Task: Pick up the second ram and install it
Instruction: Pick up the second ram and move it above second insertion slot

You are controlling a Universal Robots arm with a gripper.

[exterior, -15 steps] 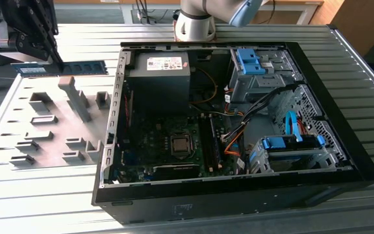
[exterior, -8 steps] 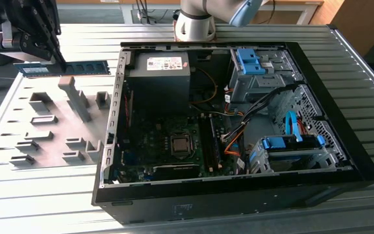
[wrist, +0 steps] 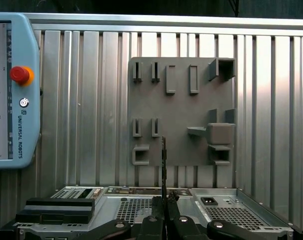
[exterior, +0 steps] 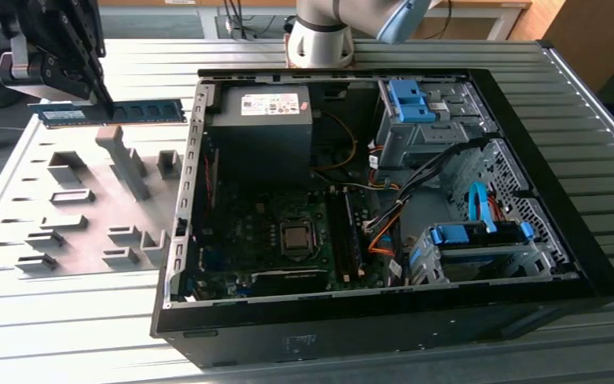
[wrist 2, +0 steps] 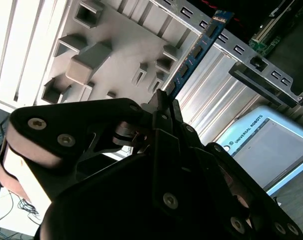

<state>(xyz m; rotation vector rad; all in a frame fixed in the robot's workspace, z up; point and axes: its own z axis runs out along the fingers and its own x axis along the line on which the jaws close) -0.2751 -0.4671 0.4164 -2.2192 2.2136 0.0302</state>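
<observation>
your claw (exterior: pixel 96 102) is clamped on the second ram (exterior: pixel 125 112), pinching its long upper edge. the stick hangs level in the air, clear of everything below it. in both wrist views the ram (wrist 2: pixel 199 47) (wrist: pixel 163 157) runs straight out from between the closed fingers (wrist 2: pixel 161 107), edge-on in the first wrist view.

under it you have the grey fixture plate (exterior: pixel 29 184) with its raised blocks and slots, lying on the ribbed metal table (exterior: pixel 73 308). the teach pendant (wrist: pixel 11 90) lies on the same table, and the arm's base (exterior: pixel 323 36) stands at the table's far edge.

the open computer case (exterior: pixel 547 172) sits just beside the plate, on the exterior view's right. inside it you can see the power supply (exterior: pixel 265 120), the motherboard (exterior: pixel 275 232) with its processor socket (exterior: pixel 297 238), orange and black cables (exterior: pixel 387 232), and two blue drive brackets (exterior: pixel 408 100) (exterior: pixel 478 234).
</observation>
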